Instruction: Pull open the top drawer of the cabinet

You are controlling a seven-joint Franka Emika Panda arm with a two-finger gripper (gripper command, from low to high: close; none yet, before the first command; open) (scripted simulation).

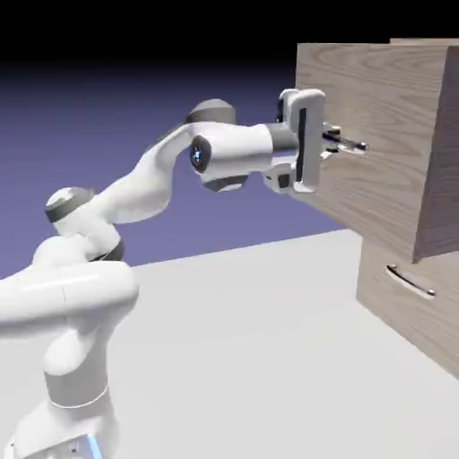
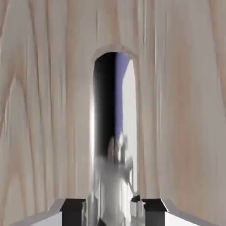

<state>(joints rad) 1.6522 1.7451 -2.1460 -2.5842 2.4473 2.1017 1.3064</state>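
cabinet [image 1: 394,152]: pale beige wood grain
handle [image 2: 112,132]: shiny metal
arm [image 1: 134,193]: white w/ grey joints
table [image 1: 251,359]: light grey
backdrop [image 1: 134,108]: blue-violet

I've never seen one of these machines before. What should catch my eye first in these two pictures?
First, the white arm sweeping up from the exterior view's lower left to the wooden cabinet on the right. Its fingers are shut on the slim metal handle of the top drawer, which already juts out beyond the lower drawer. In the hand view, that shiny handle fills the middle against pale wood grain.
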